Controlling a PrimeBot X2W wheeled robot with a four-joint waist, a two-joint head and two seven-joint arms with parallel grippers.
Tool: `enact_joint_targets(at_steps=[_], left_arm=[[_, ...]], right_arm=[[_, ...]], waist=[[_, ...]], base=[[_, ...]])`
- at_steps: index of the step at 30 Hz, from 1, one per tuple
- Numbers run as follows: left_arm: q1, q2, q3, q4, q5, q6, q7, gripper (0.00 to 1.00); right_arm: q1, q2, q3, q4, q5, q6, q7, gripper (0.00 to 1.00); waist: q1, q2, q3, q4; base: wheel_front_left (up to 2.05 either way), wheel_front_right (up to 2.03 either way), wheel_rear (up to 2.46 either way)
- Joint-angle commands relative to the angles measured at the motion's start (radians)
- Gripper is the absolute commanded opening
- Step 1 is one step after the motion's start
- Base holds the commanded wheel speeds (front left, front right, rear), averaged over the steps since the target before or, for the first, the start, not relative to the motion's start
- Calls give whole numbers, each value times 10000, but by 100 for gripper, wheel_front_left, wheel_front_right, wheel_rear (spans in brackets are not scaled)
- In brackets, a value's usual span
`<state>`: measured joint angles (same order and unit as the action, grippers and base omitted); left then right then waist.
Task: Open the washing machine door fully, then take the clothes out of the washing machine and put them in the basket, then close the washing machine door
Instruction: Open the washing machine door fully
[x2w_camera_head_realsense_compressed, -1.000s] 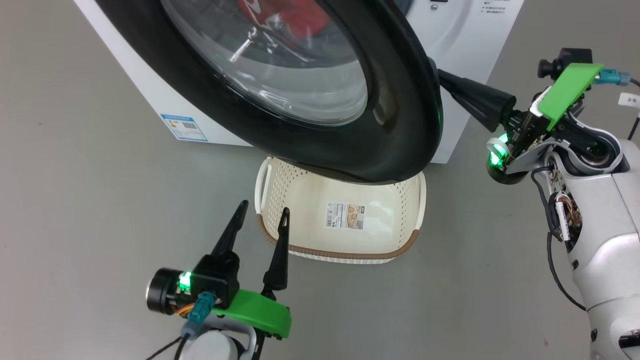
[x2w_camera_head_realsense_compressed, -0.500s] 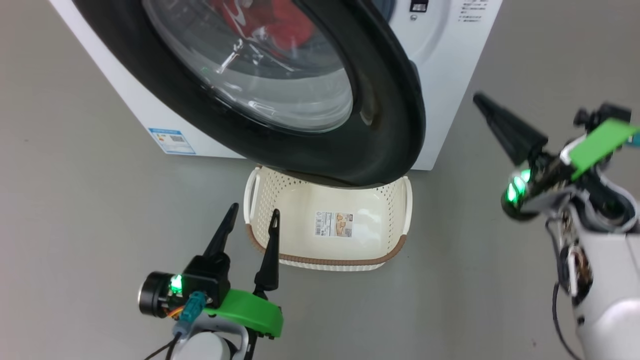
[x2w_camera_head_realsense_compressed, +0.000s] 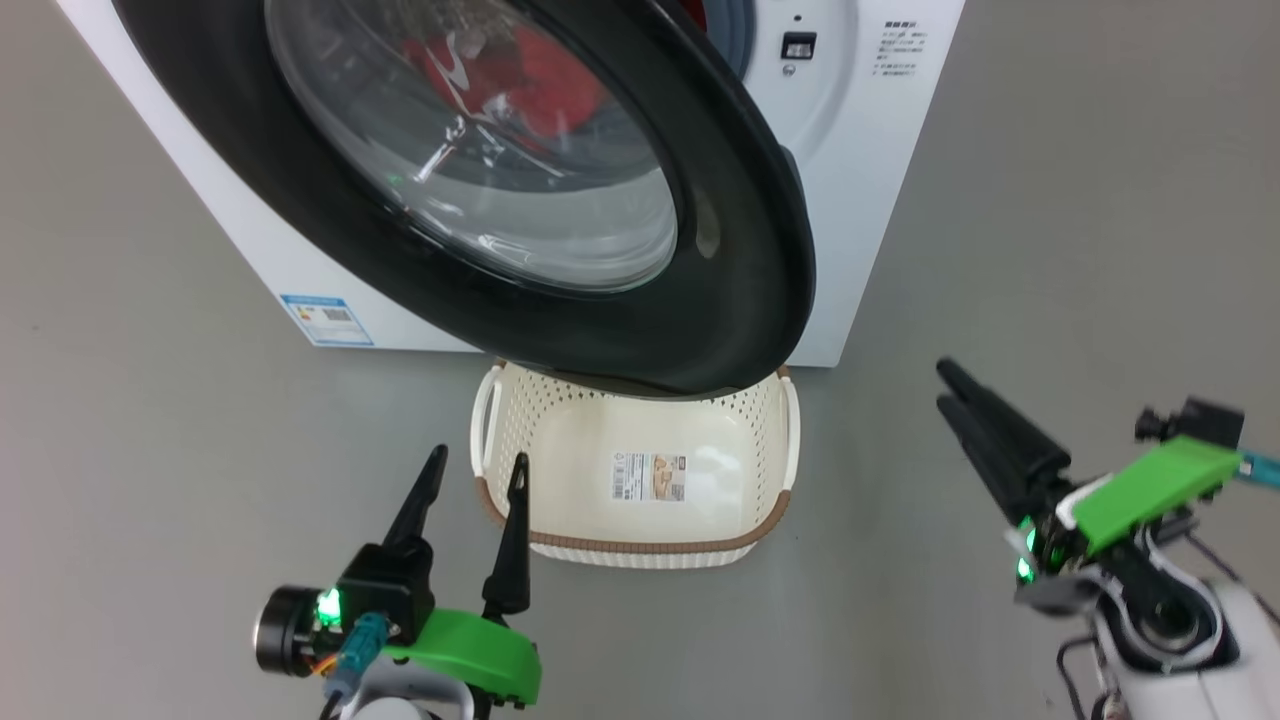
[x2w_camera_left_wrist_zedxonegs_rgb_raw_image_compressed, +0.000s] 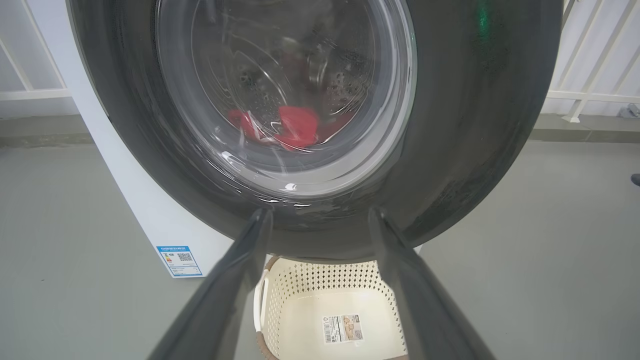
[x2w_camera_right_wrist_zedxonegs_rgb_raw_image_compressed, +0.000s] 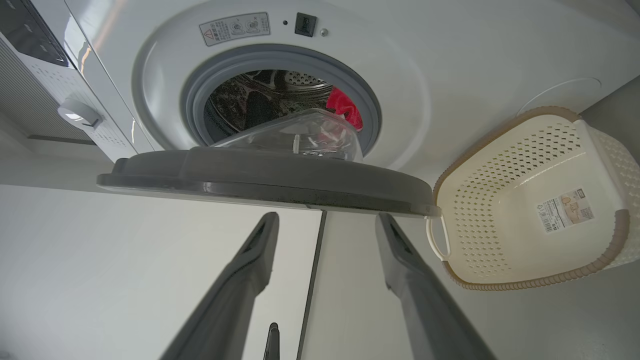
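As seen from the head, the washing machine door (x2w_camera_head_realsense_compressed: 740, 300) is swung partly out from the washing machine (x2w_camera_head_realsense_compressed: 870, 150), its lower rim overhanging the far end of the basket (x2w_camera_head_realsense_compressed: 650, 547), which is set on the floor (x2w_camera_head_realsense_compressed: 150, 450) just before the machine. The clothes (x2w_camera_head_realsense_compressed: 540, 75) are seen red through the glass, inside the machine. The left gripper (x2w_camera_head_realsense_compressed: 478, 457) is held spread and empty just beside the basket's near left corner; the right gripper (x2w_camera_head_realsense_compressed: 944, 385) is held low, well to the right of door and basket, touching nothing. Along the left wrist view, the door's glass is faced between the parted fingers (x2w_camera_left_wrist_zedxonegs_rgb_raw_image_compressed: 225, 295), with the basket below. Along the right wrist view, the fingers are shown apart and empty, the door is seen edge-on, and the clothes are found in the drum (x2w_camera_right_wrist_zedxonegs_rgb_raw_image_compressed: 250, 95) behind it.
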<state>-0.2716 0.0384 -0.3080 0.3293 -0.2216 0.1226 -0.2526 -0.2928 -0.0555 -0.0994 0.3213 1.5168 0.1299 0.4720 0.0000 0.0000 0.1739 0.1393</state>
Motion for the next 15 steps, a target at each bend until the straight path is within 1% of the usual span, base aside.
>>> enact_joint_targets(at_steps=[1, 6, 8, 13, 15], left_arm=[[101, 118, 400, -164, 118, -48, -92, 100], [305, 118, 550, -106, 134, -72, -92, 100], [383, 118, 616, -91, 136, -89, -92, 100], [592, 118, 819, -53, 158, -121, -92, 100], [674, 118, 892, -54, 168, -126, -92, 100]], right_arm=[[333, 38, 339, -567, -231, 8, -378, 100], [1348, 44, 694, -1333, -758, 8, -1604, 100], [1692, 37, 811, -1581, -1134, 8, -2286, 100], [2277, -290, 1352, -1997, -2325, 8, -4107, 100], [2412, -553, 1573, -2081, -2934, 8, -4983, 100]], waist=[[0, 0, -156, -68], [0, 0, -404, -172], [0, 0, -482, -207], [0, 0, -699, -320], [0, 0, -791, -365]], base=[[0, 0, 0], [0, 0, 0], [0, 0, 0], [0, 0, 0], [0, 0, 0]])
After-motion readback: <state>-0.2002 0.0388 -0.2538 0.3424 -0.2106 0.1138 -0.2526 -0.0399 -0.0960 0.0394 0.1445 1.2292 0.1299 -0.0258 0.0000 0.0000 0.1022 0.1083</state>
